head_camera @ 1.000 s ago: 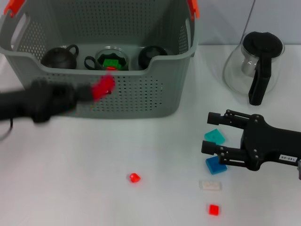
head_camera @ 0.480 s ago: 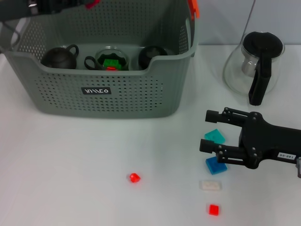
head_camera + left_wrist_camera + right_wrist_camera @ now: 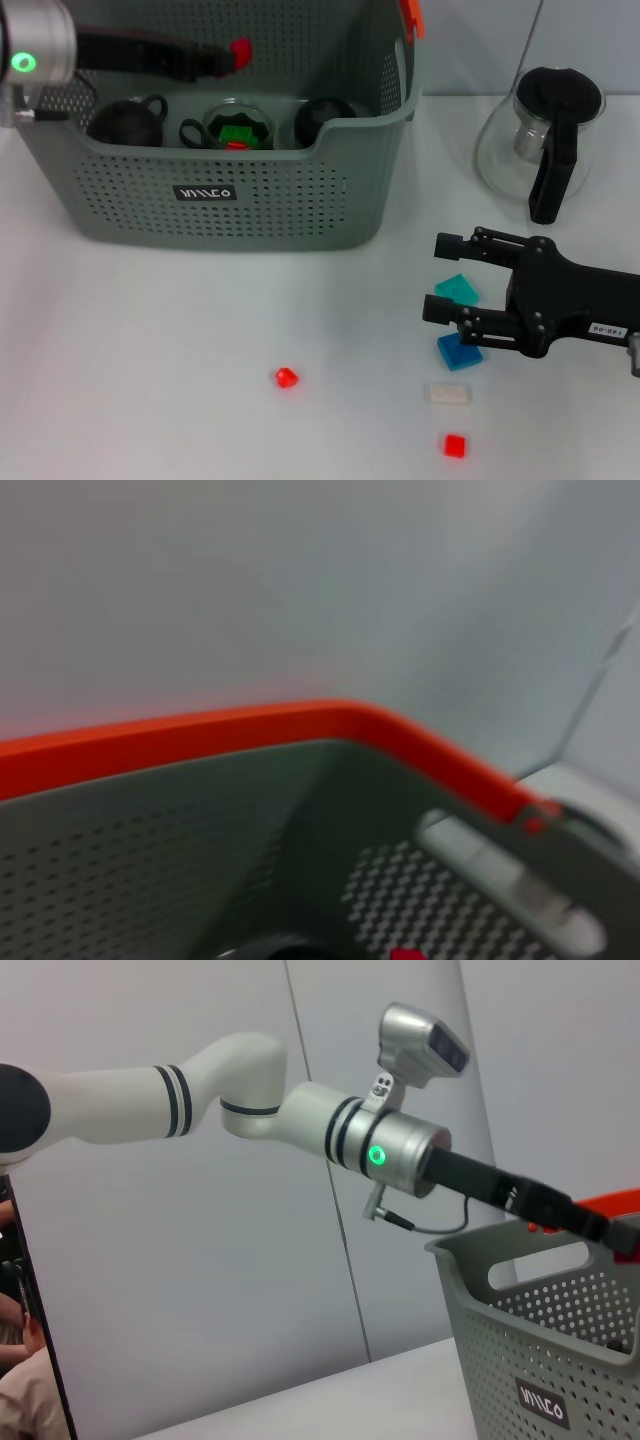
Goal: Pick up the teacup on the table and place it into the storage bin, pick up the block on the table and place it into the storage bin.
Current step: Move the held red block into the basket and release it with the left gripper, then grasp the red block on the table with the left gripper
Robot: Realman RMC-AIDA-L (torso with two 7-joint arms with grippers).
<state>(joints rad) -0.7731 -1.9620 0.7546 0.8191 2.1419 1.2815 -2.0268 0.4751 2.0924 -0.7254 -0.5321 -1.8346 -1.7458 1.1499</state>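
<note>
Meanwhile, right gripper [image 3: 438, 276] fingers spread beside teal blocks [image 3: 456, 290], glass kettle [image 3: 540, 140] behind; left gripper [image 3: 236, 54] grips red block [image 3: 241, 52] above storage bin [image 3: 260, 215].

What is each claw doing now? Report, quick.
Left claw: over the bin, shut on a red block.
Right claw: open, empty, beside the teal block.

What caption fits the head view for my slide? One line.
Left gripper holds a red block over the grey storage bin; right gripper hovers open by two blue blocks.
</note>
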